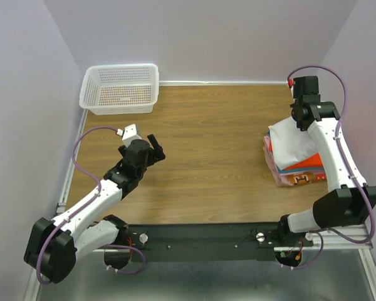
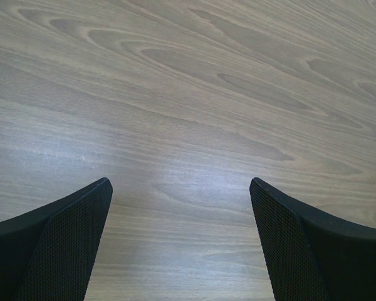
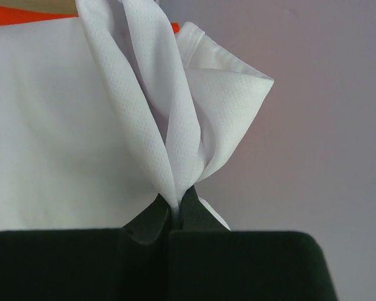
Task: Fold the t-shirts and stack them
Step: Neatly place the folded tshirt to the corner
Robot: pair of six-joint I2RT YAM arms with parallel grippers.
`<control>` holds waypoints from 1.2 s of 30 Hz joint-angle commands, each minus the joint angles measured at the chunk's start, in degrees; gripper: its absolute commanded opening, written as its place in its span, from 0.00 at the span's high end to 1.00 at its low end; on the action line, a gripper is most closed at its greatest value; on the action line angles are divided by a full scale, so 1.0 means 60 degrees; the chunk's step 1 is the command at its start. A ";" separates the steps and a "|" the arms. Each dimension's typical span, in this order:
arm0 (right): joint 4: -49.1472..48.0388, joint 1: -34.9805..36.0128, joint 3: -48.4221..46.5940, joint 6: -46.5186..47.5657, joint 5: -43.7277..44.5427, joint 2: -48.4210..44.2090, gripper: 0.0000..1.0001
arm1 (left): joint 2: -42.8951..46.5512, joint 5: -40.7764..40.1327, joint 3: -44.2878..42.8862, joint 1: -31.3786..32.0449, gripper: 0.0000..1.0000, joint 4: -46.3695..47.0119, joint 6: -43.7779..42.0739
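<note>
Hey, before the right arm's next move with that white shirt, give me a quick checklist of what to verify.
1. Right gripper shut on white shirt: ok.
2. Shirt resting on stack: ok.
3. Pinched corner lying flat: not ok, bunched upward.
4. Left gripper open, holding nothing: ok.
5. Stack edges aligned: cannot tell, arm hides part.

Left arm (image 1: 91, 204): white shells, black joints.
Right arm (image 1: 332, 150): and again, white-and-black build.
Cables (image 1: 76, 145): purple, one per arm.
Left gripper fingers (image 2: 62, 251): black, finely dotted pads (like a speaker grille).
Right gripper (image 3: 174, 210): matte black, smooth.
</note>
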State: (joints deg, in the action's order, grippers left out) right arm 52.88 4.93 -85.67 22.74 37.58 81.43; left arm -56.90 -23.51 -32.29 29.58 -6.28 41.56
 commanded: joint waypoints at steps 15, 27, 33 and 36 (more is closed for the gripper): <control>-0.2544 -0.1832 0.1138 0.1234 -0.1591 0.1062 0.99 | 0.0138 -0.0198 0.0138 -0.0184 0.02 0.0051 -0.0115; -0.3467 -0.2330 0.1563 0.1161 -0.1445 0.1502 0.95 | 0.0007 -0.0271 0.0153 -0.0243 0.02 0.0110 -0.0101; -0.3511 -0.2579 0.1578 0.1015 -0.1518 0.1677 0.95 | -0.0023 -0.0257 0.0182 -0.0272 0.02 0.0139 -0.0101; -0.3526 -0.2725 0.1592 0.0956 -0.1620 0.1707 0.95 | -0.0037 -0.0242 0.0182 -0.0287 0.02 0.0168 -0.0115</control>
State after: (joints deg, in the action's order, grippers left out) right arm 33.89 -10.15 -76.49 29.36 28.82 91.02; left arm -56.84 -23.53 -32.27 28.45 -6.17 41.41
